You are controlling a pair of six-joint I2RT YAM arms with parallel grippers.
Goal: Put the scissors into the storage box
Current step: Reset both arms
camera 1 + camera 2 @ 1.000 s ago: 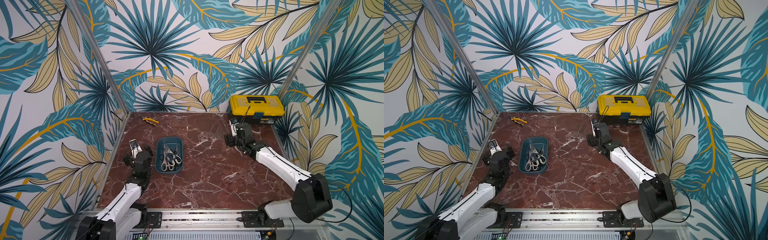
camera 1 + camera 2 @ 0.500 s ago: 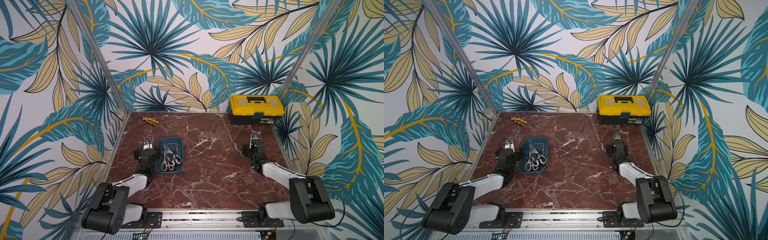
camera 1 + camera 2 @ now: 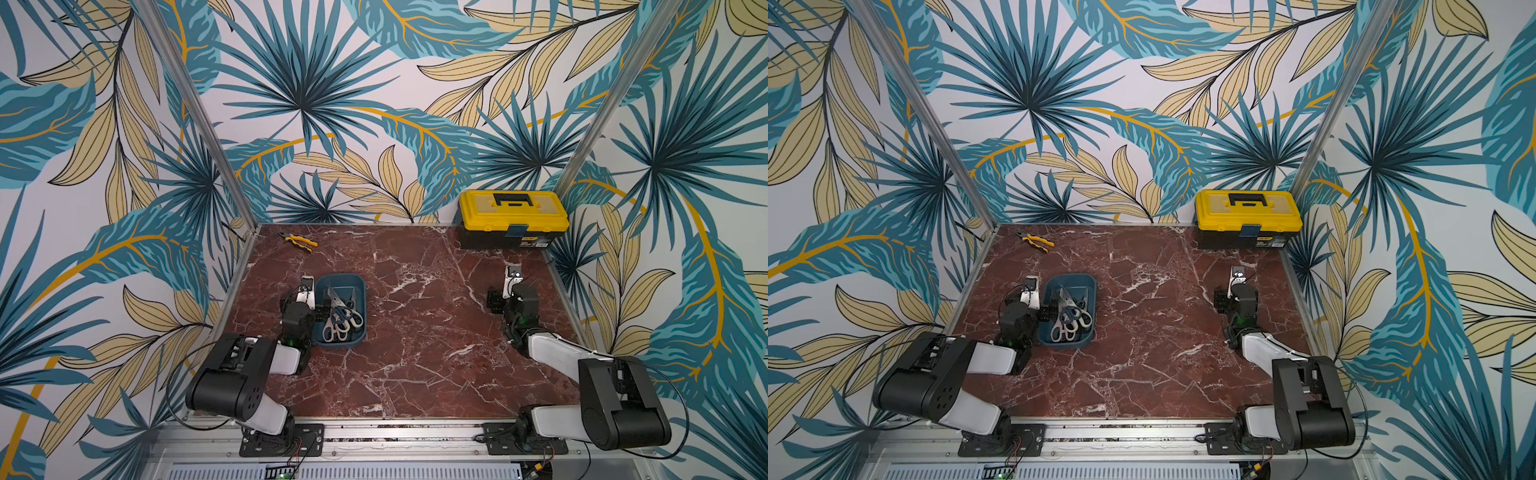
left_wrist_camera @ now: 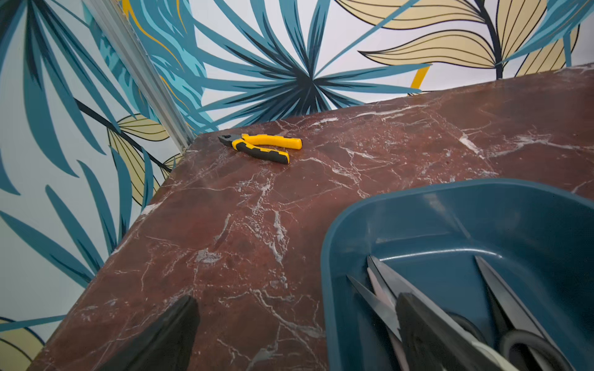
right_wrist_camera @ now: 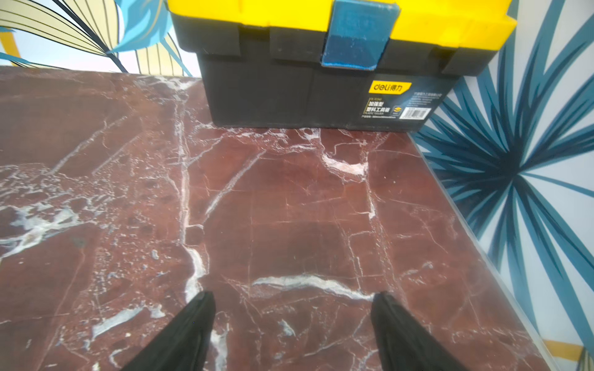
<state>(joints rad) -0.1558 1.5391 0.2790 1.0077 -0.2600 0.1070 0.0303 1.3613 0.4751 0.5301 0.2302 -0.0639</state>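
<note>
Scissors (image 3: 340, 320) lie piled in the storage box (image 3: 338, 344) at nine o'clock on the table (image 3: 415, 357). You see the left gripper (image 4: 295, 302) and right gripper (image 5: 294, 295), lowered since a second ago, both spread wide, empty.

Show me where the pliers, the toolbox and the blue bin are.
pliers (image 4: 273, 141): left wrist view, on the upper yellow handle.
toolbox (image 3: 540, 214): in a top view, on the yellow lid.
blue bin (image 3: 1065, 343): in a top view, on its near outer wall.
</note>
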